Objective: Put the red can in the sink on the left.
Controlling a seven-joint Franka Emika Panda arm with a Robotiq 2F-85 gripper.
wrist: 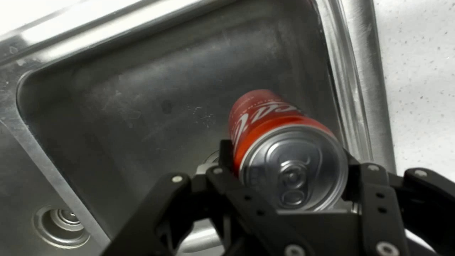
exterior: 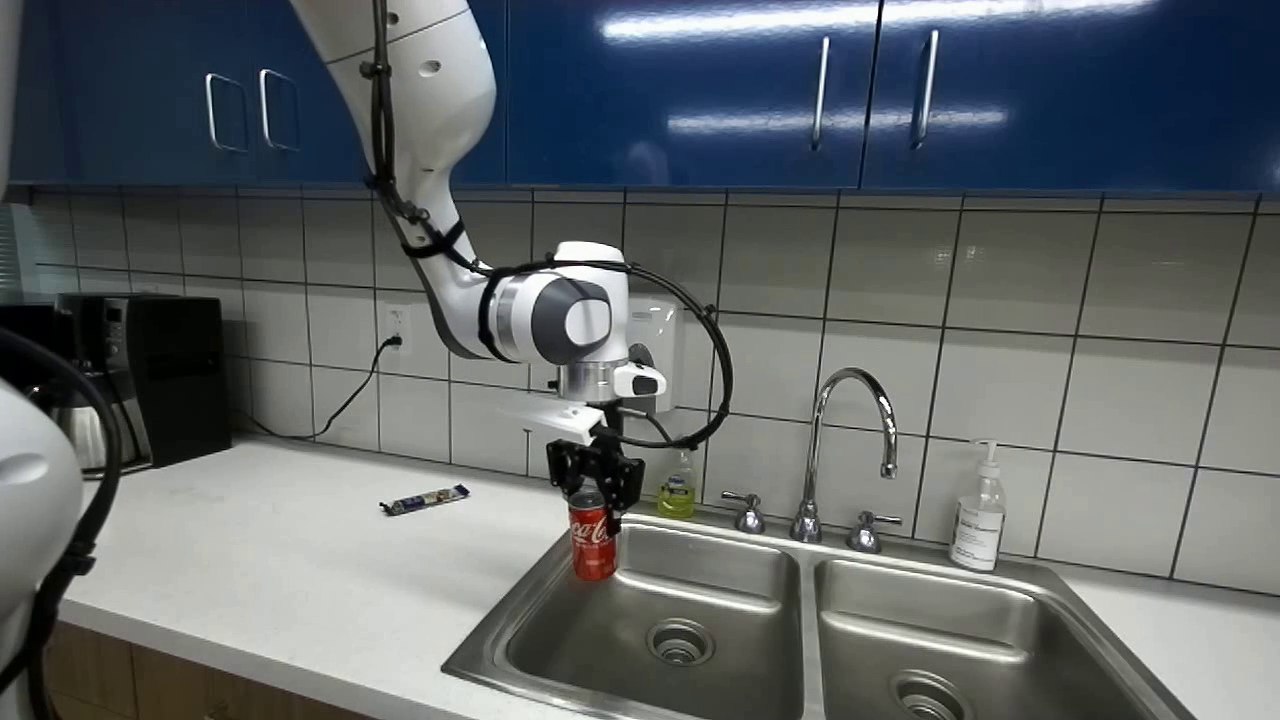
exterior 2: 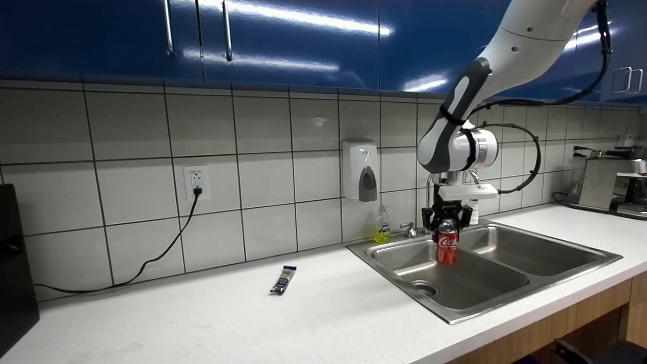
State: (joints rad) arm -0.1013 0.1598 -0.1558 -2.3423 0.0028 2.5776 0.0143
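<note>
The arm (exterior: 445,150) I saw, upper left of centre in an exterior view, was smooth, rounded and white, with black cable (exterior: 382,110) along it and black straps (exterior 2: 452,116) around it. A dark grey cap (exterior: 550,318) ringed a white disc (exterior: 587,323). Low in the wrist view, the angular black gripper (wrist: 289,163) carried silvery screws (wrist: 386,248).

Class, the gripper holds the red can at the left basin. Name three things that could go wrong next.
First, the gripper holds the red can near its top; the base is still above the floor of the left basin, so releasing early might drop it. Second, the wrist view shows the can close to the side rim, so drifting that way could knock it. Third, if released off balance, the round can might tip and roll toward the drain.
</note>
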